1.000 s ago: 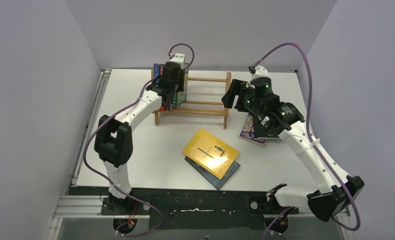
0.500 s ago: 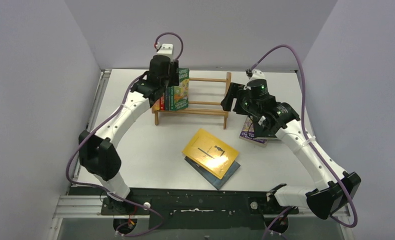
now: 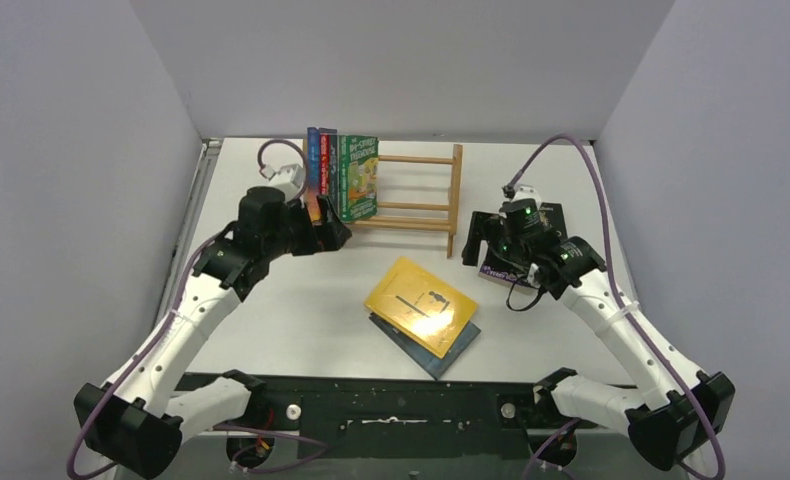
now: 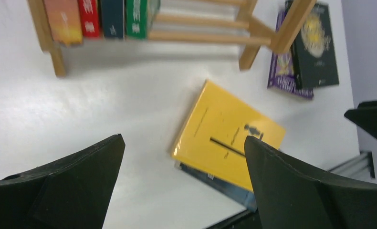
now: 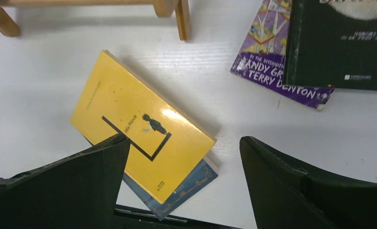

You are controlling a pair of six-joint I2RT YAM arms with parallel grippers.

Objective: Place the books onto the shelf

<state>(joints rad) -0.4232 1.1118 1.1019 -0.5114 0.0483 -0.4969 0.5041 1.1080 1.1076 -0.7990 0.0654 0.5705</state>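
Overhead, four books (image 3: 346,180) stand left on the shelf (image 3: 456,190). Left wrist view: left gripper (image 4: 183,140) gapes empty, facing the yellow book (image 4: 234,138). Right wrist view: right gripper (image 5: 184,139) likewise; both reaching there could collide.

White matte table (image 3: 301,290), enclosed by 3 plain pale grey-lavender walls (image 3: 401,60); dark rail (image 3: 421,405) along near edge, aluminium strip (image 3: 197,185) at left; soft overhead light.

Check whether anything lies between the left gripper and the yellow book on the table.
Nothing visible does. Only table surface separates the open left gripper from the yellow book, which lies uncovered atop a blue book.
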